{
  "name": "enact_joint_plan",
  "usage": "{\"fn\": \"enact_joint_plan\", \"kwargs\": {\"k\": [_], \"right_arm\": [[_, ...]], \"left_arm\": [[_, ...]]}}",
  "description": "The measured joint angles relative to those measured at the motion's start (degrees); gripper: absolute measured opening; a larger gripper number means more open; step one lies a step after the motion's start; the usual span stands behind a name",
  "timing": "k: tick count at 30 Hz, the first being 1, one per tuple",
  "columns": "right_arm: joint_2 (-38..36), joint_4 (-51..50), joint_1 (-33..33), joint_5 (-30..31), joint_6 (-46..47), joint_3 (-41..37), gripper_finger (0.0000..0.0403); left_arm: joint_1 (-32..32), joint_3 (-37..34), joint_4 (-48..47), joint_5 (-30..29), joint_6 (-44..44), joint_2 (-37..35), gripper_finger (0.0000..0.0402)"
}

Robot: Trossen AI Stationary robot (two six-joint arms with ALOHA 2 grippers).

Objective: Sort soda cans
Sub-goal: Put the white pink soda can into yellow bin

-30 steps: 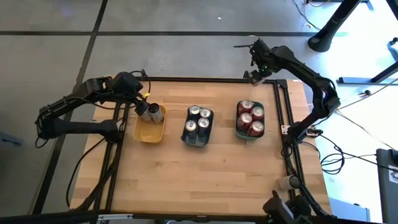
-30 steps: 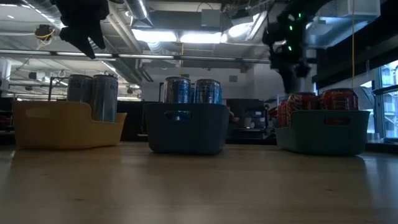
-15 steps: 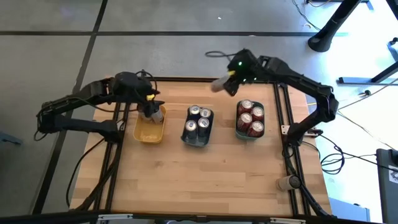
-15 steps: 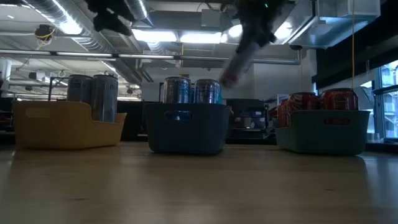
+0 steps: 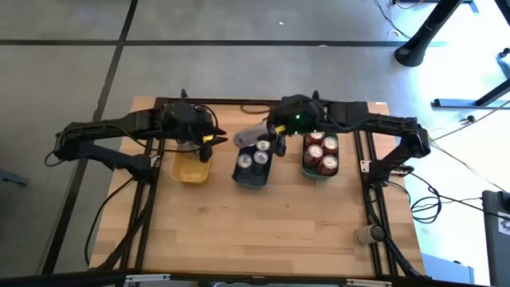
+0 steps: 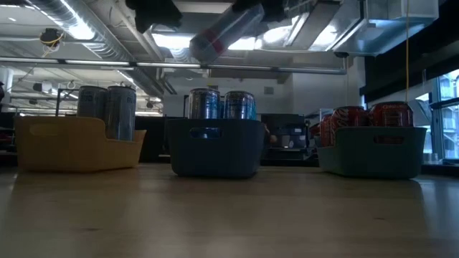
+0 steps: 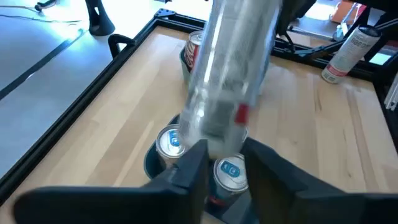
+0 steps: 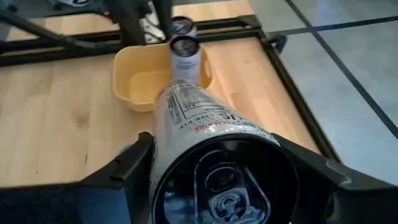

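Right claw [image 5: 269, 134] grips silver-grey can [image 5: 253, 134], held on its side in air above far end of grey-blue tray [image 5: 252, 180]. Left claw [image 5: 213, 137] just beside can's free end, above near edge of yellow tray [image 5: 191, 171]; fingers [image 7: 191, 168] nearly shut beside can end, not closed on it. Two silver-grey cans [image 8: 182, 51] upright in yellow tray. Red cans [image 5: 322, 151] fill teal tray [image 6: 373, 149] on table [image 5: 263, 231].

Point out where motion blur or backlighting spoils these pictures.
Left wrist view: the carried silver can is smeared by motion. Low view: ceiling lights behind leave the yellow tray and its cans dim. Right wrist view: the right gripper and can are sharp.
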Motion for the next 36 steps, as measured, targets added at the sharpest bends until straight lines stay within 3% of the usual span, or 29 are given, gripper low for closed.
{"fn": "enact_joint_plan", "kwargs": {"k": [8, 36], "right_arm": [[2.1, 6.4, 3.4, 0.2, -1.4, 0.0, 0.0255], [7.9, 24.6, 3.7, -2.6, -1.4, 0.0, 0.0254]], "left_arm": [[-1.4, 0.0, -0.2, 0.0, 0.7, 1.0, 0.0005], [-3.5, -3.7, -1.3, -0.1, -0.5, 1.2, 0.0002]]}}
